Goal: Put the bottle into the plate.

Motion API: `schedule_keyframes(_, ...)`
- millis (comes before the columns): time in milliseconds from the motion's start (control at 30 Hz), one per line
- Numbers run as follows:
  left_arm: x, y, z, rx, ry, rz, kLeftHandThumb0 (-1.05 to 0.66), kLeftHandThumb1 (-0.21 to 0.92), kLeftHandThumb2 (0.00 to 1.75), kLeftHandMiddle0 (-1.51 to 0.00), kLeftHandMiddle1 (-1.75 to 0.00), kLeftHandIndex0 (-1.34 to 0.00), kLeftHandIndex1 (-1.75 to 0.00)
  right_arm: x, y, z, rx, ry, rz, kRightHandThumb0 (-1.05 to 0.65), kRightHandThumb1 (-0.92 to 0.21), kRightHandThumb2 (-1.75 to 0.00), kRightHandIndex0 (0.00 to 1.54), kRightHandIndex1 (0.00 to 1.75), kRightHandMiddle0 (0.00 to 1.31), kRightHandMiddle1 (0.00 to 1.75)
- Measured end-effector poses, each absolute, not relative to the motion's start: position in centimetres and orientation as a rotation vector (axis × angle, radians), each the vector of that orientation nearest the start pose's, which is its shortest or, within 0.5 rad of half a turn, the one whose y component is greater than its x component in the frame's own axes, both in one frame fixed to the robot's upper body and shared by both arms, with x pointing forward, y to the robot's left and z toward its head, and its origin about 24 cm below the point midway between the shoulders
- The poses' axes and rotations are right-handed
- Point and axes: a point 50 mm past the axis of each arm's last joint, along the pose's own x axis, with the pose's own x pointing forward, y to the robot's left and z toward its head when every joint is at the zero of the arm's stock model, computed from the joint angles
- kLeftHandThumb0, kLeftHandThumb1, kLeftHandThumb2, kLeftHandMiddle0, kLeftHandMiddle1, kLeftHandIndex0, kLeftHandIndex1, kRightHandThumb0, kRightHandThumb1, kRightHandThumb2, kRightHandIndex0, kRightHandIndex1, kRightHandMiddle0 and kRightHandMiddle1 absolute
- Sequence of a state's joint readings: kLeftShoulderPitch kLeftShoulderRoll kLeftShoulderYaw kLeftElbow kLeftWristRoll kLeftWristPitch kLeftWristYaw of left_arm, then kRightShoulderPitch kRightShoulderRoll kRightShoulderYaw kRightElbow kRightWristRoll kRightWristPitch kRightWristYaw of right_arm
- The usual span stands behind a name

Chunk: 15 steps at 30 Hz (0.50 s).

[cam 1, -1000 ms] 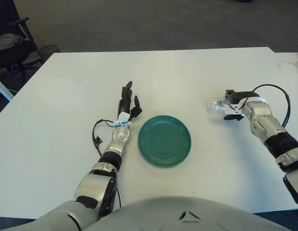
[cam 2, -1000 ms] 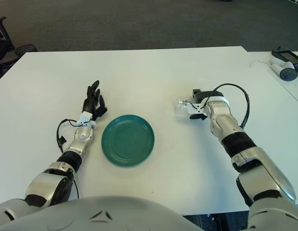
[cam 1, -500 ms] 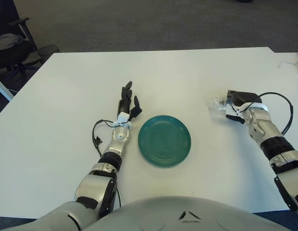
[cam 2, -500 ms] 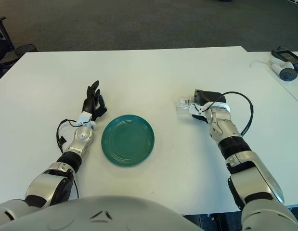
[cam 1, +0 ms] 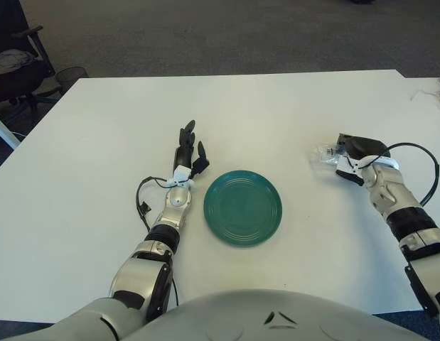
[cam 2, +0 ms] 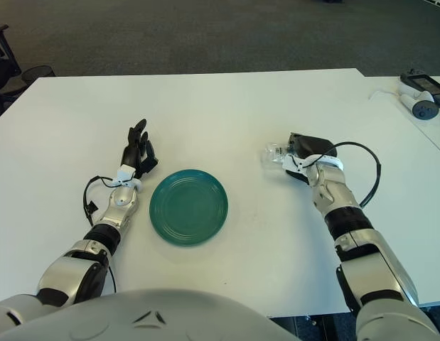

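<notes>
A small clear plastic bottle [cam 1: 325, 152] lies on its side on the white table, to the right of the round green plate [cam 1: 242, 207]. My right hand [cam 1: 352, 150] sits over the bottle's right end with its dark fingers curled around it, low on the table; it also shows in the right eye view [cam 2: 302, 149]. The bottle's right end is hidden under the hand. The plate holds nothing. My left hand [cam 1: 186, 150] is held a little above the table just left of the plate, fingers stretched out and holding nothing.
A black office chair [cam 1: 13, 60] stands off the table's far left corner. A grey device [cam 2: 420, 108] and a cable lie on the neighbouring table at the far right. The table's far edge runs along the top of the view.
My right hand and the bottle have shifted a little to the right, and the forearm has swung inward. The left hand and the plate have not moved.
</notes>
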<state>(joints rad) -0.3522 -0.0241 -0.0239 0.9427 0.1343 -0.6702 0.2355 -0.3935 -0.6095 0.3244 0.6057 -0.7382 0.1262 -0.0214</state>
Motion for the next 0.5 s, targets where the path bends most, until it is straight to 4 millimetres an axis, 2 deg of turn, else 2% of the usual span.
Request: schedule_keyframes(500, 28.66, 11.73, -1.21, 0.095, -0.083, 0.027, -0.79, 0.92, 0.99, -0.31, -0.01, 0.00, -0.58, 30.99, -27.06, 3.06, -1.433, 0.331, 0.063, 0.00, 0.02, -1.68, 0.88, 1.67, 0.64, 1.75)
